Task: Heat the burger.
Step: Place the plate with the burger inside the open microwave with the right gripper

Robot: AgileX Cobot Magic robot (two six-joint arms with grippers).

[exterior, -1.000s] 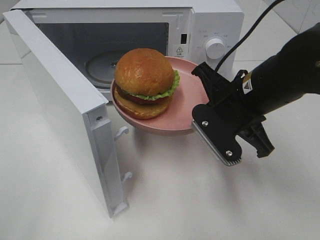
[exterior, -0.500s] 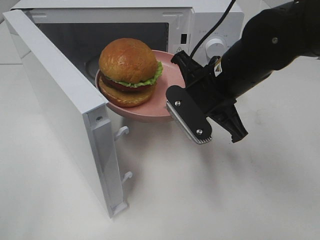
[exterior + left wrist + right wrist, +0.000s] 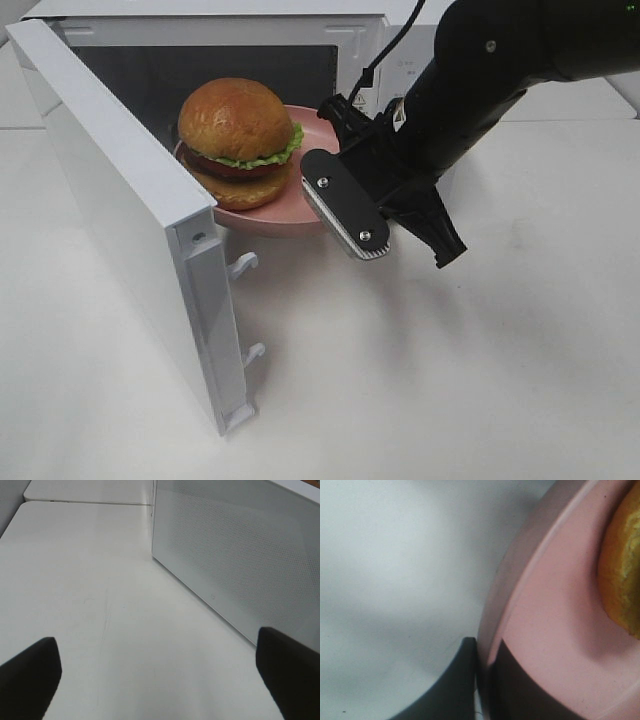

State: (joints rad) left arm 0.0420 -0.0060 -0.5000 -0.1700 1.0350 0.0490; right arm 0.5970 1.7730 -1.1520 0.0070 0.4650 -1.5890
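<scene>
Riding: the burger (image 3: 238, 130) sits upright on the pink plate (image 3: 312, 140), held off the table (image 3: 450, 380) at the open mouth of the microwave (image 3: 200, 25).
Grip: the right gripper (image 3: 482, 662) is pinched tight on the plate's rim, on the side away from the microwave's door (image 3: 120, 210); it touches no bun.
Direction: from those fingers the burger lies toward the door's hinge side, with the microwave's cavity just behind it. I judge a push inward comes next.
Nearer arm: the right. The left gripper (image 3: 160, 680) hangs outside the door, fingers wide apart, holding nothing.
Hidden: the microwave's turntable and controls, behind burger and arm. Whether the plate has crossed the sill, I cannot tell.
</scene>
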